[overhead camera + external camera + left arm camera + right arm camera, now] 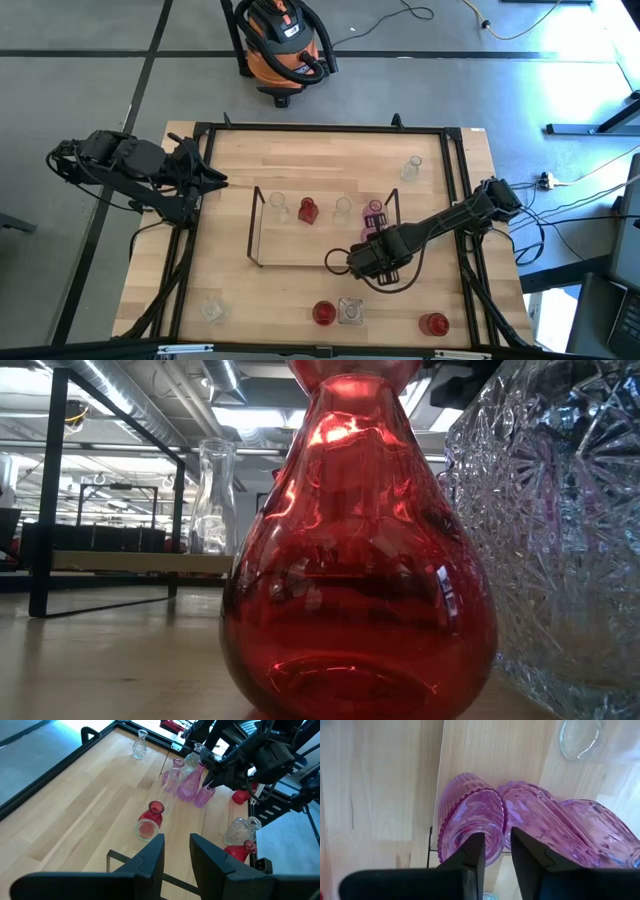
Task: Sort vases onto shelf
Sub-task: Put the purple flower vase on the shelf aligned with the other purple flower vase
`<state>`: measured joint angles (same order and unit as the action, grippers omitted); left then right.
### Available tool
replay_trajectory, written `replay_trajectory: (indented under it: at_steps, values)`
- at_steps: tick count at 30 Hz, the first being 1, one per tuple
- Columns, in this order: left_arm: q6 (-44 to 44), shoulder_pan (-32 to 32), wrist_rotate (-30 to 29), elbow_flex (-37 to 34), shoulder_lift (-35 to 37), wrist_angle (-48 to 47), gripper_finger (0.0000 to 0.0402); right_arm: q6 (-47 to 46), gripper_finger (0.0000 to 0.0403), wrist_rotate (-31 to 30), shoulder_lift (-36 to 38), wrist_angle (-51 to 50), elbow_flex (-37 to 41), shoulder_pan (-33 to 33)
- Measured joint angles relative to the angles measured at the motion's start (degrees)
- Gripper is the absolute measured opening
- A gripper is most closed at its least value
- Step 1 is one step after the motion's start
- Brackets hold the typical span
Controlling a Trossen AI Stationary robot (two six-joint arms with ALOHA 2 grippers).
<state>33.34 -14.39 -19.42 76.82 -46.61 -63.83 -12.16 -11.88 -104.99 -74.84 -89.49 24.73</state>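
Note:
The shelf [258, 228] is a low dark wire rack in the middle of the table. Along its far side stand a clear vase [280, 205], a red vase [307, 210], a pale vase [343, 207] and pink vases [375, 208] at its right end. My right gripper [497, 851] points down over the ribbed pink vase [465, 815], open. Two more pink vases [540, 820] crowd beside it. My left gripper [177, 851] hangs open and empty above the table's left edge. My right gripper comes from above, with one finger [470, 860] over the ribbed pink vase's mouth and the other outside its rim wall [503, 822]. The vase stands upright at the shelf's right end. Whether either finger touches the rim, I cannot tell.
Loose on the table are a clear vase [412, 168] at the far right and a clear one [212, 310] at the near left. A red vase [323, 313], a cut-glass jar [350, 312] and another red vase [433, 323] stand along the near edge. A black frame [300, 128] edges the table.

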Motion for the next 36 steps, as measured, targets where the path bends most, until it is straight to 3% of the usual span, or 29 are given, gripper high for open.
replay_trajectory:
  at_steps: [29,36]
  values:
    - [-0.07,0.00,0.00,-0.01,0.00,0.00,0.0085,0.44,0.0074,0.50,0.04,-2.96,-0.84,0.00]
    - [-0.09,0.00,0.00,-0.01,0.00,0.02,0.0085,0.44,0.0074,-0.47,0.06,-2.76,-4.12,0.00]
